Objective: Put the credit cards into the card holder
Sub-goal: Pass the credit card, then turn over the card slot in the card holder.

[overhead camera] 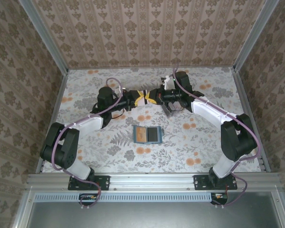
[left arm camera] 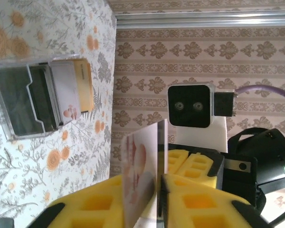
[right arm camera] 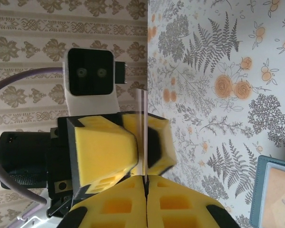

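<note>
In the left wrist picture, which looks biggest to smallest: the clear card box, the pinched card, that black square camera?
1. clear card box.
2. pinched card, close behind; it's nearest the lens and angled, so this rank is unsure.
3. black square camera, plainly smallest.

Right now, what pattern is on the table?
Table: white with grey ferns and orange flowers, clearest in the right wrist view.

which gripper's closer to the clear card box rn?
Right. The right gripper sits just left of the clear card box; the left gripper is further left, both pinching one card.
</note>
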